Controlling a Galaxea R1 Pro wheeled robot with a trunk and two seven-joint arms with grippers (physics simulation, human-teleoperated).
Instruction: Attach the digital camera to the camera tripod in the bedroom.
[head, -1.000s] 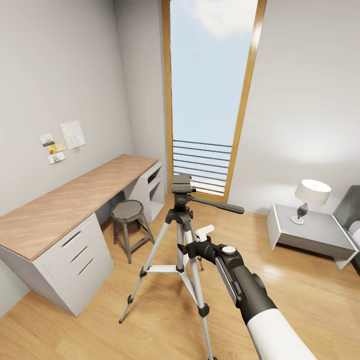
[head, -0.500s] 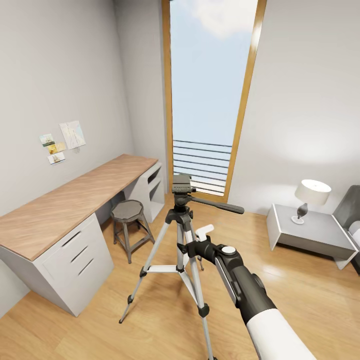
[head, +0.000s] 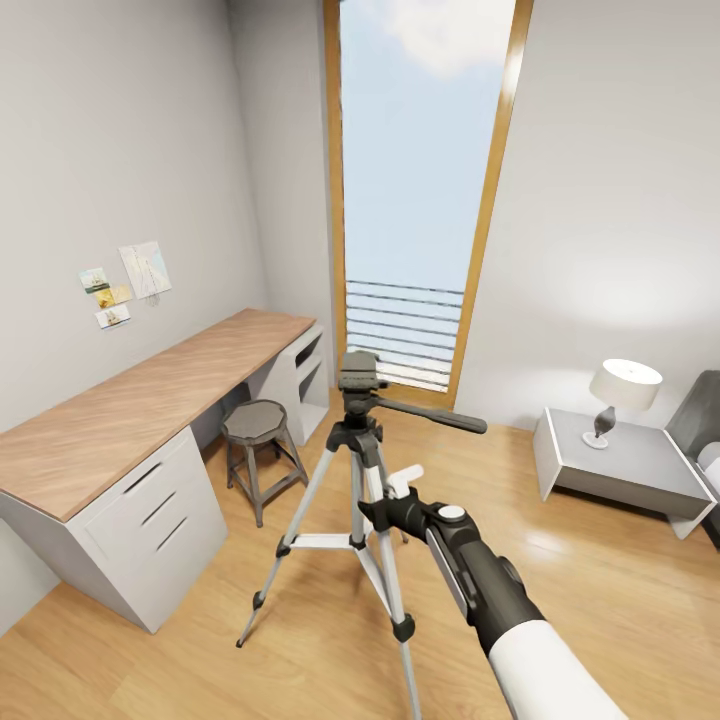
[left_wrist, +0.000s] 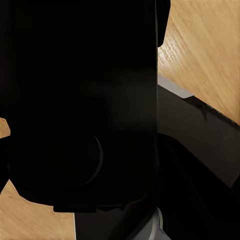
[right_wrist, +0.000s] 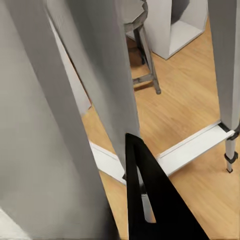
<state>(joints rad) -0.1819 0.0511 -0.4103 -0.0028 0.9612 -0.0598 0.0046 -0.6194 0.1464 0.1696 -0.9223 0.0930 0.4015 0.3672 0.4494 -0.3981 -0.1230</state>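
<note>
The right tool (head: 385, 492) sits low in front of the robot, pressed in among the legs of the camera tripod (head: 352, 470) just beneath the leg hub; one white part of it pokes out to the right of the centre column. Whether its fingers are spread or closed I cannot tell, since the tripod's legs cover the tips. In the right wrist view, broad silver legs crowd the lens, with a cross brace (right_wrist: 192, 148) running over the plank floor (right_wrist: 190, 100).

The left wrist view is nearly all black: a dark body with a round outline, perhaps the digital camera (left_wrist: 80, 125), though it is too dark to say, and the left tool's state cannot be made out.

The tripod stands upright on the light wood floor (head: 600, 600), its long axis vertical, with its pan handle (head: 430, 414) pointing toward 3 o'clock.

Further out, a grey stool (head: 258, 440) stands at about 10 o'clock from the tripod, tucked by the wood-topped worktop (head: 140, 400). The tall window (head: 425, 190) rises at 12 o'clock, and a low bedside table (head: 630, 465) with a lamp (head: 620, 395) sits toward 3 o'clock.
</note>
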